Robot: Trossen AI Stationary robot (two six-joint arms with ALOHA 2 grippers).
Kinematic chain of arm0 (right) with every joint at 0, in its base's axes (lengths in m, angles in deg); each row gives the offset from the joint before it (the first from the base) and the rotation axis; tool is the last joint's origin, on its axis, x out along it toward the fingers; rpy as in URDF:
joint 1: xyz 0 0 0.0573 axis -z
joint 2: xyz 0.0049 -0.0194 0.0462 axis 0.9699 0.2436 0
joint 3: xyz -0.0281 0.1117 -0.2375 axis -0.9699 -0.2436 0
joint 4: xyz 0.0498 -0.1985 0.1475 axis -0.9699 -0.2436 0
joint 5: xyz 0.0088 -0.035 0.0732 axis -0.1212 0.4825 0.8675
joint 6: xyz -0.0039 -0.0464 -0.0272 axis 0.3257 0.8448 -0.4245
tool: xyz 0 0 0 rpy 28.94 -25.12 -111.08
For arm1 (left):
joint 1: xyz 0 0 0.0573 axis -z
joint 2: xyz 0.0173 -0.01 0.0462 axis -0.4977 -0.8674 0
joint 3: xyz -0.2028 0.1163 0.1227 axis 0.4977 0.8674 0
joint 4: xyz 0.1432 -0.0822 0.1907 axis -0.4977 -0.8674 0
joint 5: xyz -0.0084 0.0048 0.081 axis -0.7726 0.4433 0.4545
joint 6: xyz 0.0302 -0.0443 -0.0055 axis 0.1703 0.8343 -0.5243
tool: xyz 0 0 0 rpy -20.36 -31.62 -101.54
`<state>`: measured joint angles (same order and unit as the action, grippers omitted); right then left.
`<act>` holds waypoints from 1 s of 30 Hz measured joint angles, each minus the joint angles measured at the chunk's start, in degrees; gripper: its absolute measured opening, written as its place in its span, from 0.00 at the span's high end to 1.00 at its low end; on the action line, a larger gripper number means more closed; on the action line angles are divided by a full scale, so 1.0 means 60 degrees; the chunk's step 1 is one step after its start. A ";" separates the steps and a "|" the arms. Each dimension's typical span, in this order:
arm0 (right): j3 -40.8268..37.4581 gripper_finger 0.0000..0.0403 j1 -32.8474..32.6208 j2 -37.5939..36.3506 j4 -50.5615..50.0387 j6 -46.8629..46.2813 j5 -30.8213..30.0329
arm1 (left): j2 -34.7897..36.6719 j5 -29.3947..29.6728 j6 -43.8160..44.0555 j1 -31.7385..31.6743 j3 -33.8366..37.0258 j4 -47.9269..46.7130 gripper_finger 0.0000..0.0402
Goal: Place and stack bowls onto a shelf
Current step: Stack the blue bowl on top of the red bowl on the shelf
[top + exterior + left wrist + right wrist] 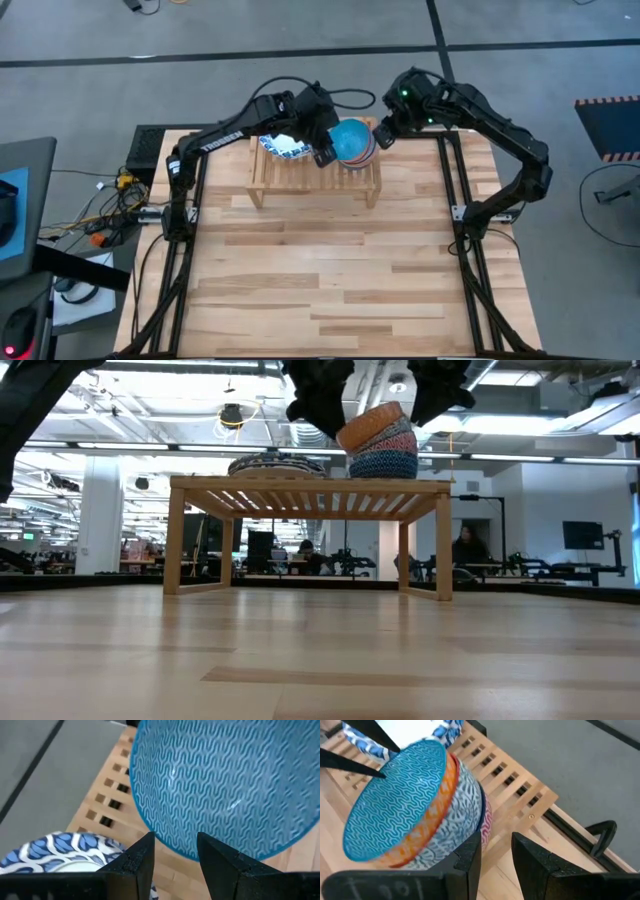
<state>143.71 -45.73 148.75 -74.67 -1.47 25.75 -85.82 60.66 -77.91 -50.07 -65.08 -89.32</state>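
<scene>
A small wooden shelf (315, 178) is sitting near the top middle of the frame on the tabletop (320, 280). On its right part, a stack of little bowls (383, 445) is standing. The blue bowl (350, 140) is lying on top of the stack, tipped to one side. Under it an orange-sided bowl (432, 815), a grey-blue bowl (462, 807) and a red bowl (486, 817) are showing. On the left part of the shelf, a white bowl with a blue pattern (284, 147) is sitting.

The left pincer (322, 152) is reaching in from the upper left with its narrow fingers parted at the rim of the blue bowl. The right pincer (383, 133) is hanging just beside the stack, at its right, with its fingers (530, 855) parted and holding nothing.
</scene>
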 joint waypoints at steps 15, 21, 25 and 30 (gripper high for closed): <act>-0.1272 0.67 -0.0084 0.0007 0.0198 -0.0207 0.0215 | 0.0004 -0.0032 0.0313 0.0012 -0.0078 0.1063 0.67; -0.1362 0.67 -0.0060 -0.0002 0.0347 -0.0202 0.0222 | 0.0004 -0.0029 0.0325 0.0018 -0.0078 0.1007 0.67; -0.1362 0.67 -0.0004 0.0000 0.0365 -0.0161 0.0237 | 0.0004 -0.0003 0.0325 0.0025 -0.0078 0.1057 0.67; -0.1362 0.67 -0.0004 -0.0049 0.0442 -0.0197 0.0240 | 0.0062 0.0044 0.0226 0.0025 -0.0078 0.1279 0.67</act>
<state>135.54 -45.75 148.46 -72.02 -2.65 27.19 -85.45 60.92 -76.55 -49.92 -65.55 -81.65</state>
